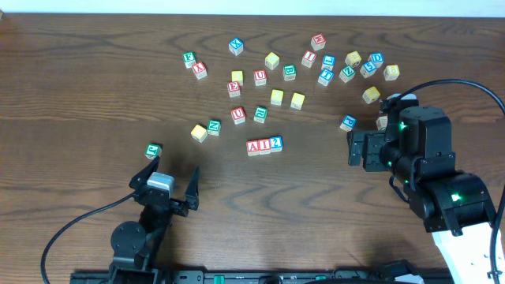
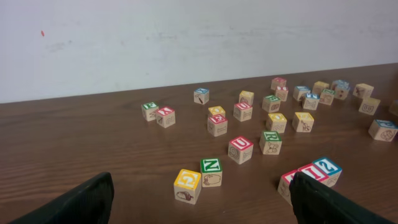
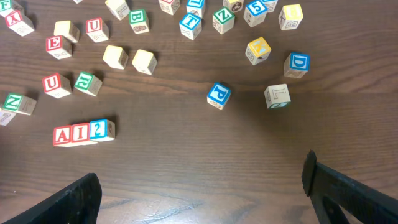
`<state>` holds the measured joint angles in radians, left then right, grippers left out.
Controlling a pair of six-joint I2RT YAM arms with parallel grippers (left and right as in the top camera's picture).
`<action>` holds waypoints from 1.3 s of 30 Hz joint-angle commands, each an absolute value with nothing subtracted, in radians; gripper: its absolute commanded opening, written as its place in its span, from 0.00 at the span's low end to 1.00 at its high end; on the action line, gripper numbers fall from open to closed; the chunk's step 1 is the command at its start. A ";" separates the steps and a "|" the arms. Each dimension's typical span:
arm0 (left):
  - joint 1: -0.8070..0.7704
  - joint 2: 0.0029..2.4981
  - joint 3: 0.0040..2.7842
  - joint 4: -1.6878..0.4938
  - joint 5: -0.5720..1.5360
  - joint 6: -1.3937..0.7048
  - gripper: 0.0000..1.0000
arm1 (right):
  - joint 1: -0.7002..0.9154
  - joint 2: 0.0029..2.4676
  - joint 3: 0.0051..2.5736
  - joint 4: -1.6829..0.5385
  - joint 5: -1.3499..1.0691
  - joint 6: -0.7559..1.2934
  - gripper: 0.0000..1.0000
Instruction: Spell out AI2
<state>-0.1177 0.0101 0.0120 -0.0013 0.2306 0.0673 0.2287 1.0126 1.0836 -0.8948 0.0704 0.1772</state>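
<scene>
Three wooden alphabet cubes stand in a row on the dark wooden surface (image 1: 79, 95), reading left to right in the overhead view: the red A cube (image 1: 252, 147), the red I cube (image 1: 263, 146) and the blue 2 cube (image 1: 275, 143). They touch side by side with their printed faces up, and the row runs slightly askew. It lies near the middle of the surface, between the two arms and apart from the loose scatter of other cubes farther back. The nearest of that scatter are a red U cube (image 1: 237, 115) and a green R cube (image 1: 259, 114) just behind the row, and a green N cube (image 1: 214, 126) touching a yellow cube (image 1: 199, 132) off to its left. The left pincer (image 1: 172, 172) hangs well short of the row with its fingers spread wide and nothing between them. The right pincer (image 1: 353, 148) hangs off to the row's right, also spread wide and empty, with a blue P cube (image 1: 348, 122) lying near it.
</scene>
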 commanded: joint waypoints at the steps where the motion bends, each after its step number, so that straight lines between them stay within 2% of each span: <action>1: -0.110 0.004 0.004 -0.051 0.269 0.082 0.89 | 0.232 1.008 1.092 -0.895 0.068 0.167 0.99; 14: -0.110 0.004 0.004 -0.051 0.269 0.082 0.89 | 0.232 1.008 1.092 -0.896 0.068 0.167 0.99; 18: -0.110 0.004 0.004 -0.051 0.269 0.082 0.89 | 0.231 1.001 1.077 -0.868 0.084 0.088 0.99; 20: -0.110 0.004 0.004 -0.051 0.269 0.082 0.89 | 0.232 0.972 1.037 -0.773 0.080 0.002 0.99; 24: -0.110 0.004 0.004 -0.051 0.269 0.082 0.89 | 0.232 0.840 0.789 -0.400 -0.025 -0.220 0.99; 29: -0.110 0.004 0.004 -0.051 0.269 0.082 0.89 | 0.230 0.633 0.437 -0.078 -0.037 -0.283 0.99; 33: -0.110 0.004 0.004 -0.051 0.269 0.082 0.89 | 0.230 0.478 0.207 0.039 -0.041 -0.358 0.99; 39: -0.110 0.004 0.004 -0.051 0.269 0.082 0.89 | 0.201 0.296 0.007 0.120 -0.052 -0.376 0.99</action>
<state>-0.1173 0.0101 0.0174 -0.0078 0.2375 0.0788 0.2234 0.3611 0.0643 0.0998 -0.0341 -0.3420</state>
